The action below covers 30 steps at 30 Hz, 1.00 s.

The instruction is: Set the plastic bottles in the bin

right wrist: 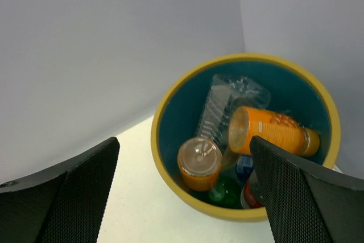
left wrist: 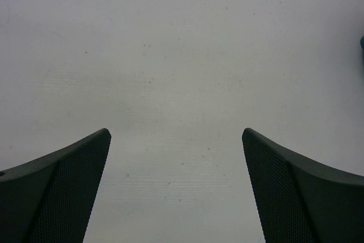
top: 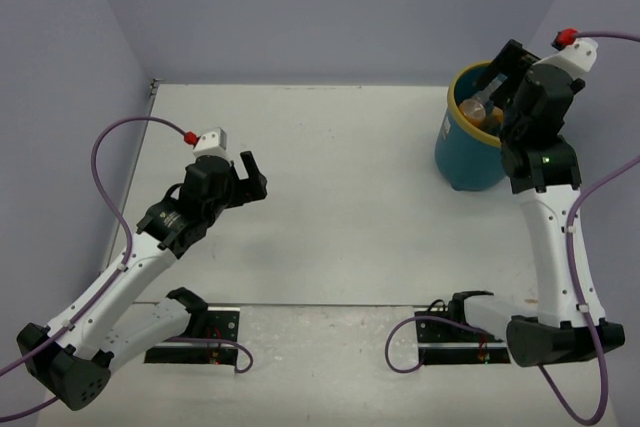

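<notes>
The teal bin point(top: 462, 155) with a yellow rim point(right wrist: 170, 98) stands at the table's far right corner. Inside it lie several plastic bottles: two orange ones point(right wrist: 199, 163) point(right wrist: 272, 130), a clear one point(right wrist: 224, 103), a green one point(right wrist: 224, 192), and ones with a blue point(right wrist: 244, 165) and a red label point(right wrist: 252, 194). My right gripper point(right wrist: 185, 149) hovers open and empty above the bin; in the top view point(top: 503, 72) it covers part of the rim. My left gripper point(top: 250, 175) is open and empty over bare table at mid-left, its fingers point(left wrist: 74, 174) wide apart.
Pale walls close the table at the back and both sides. The bin's edge point(left wrist: 362, 42) just shows at the right of the left wrist view. Two black base plates with purple cables point(top: 195, 332) point(top: 455, 337) sit at the near edge.
</notes>
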Motion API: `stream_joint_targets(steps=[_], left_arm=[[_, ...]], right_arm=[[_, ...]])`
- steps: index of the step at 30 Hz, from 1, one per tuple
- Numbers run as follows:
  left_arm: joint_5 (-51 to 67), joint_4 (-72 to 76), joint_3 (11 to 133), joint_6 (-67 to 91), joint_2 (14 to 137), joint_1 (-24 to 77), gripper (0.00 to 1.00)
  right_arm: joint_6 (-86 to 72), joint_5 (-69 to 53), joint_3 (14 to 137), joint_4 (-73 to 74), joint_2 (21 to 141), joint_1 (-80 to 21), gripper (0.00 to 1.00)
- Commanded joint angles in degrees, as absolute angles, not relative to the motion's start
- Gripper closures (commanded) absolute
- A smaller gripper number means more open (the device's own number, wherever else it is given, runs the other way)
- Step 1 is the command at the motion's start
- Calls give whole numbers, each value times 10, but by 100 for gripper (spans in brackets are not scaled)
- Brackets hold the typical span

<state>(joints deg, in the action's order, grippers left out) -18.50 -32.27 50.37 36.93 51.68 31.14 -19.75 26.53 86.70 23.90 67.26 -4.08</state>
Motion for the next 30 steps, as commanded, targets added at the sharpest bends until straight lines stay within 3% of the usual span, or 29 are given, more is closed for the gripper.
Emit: stream_joint_targets(steps=[1,10,23,30], left_arm=[[-202,-316,508,374,516,308,0],[-205,-314,490,375,502,308,0],[-252,-308,464,395,474,308,0],[-273,-306,459,393,444,307,0]], right_arm=[[-243,227,808,293,620,-39,1],[-311,108,575,256,442,-40,1],[-381,94,374,300,313,-39,1],[-383,112,348,281,274,-39,1]])
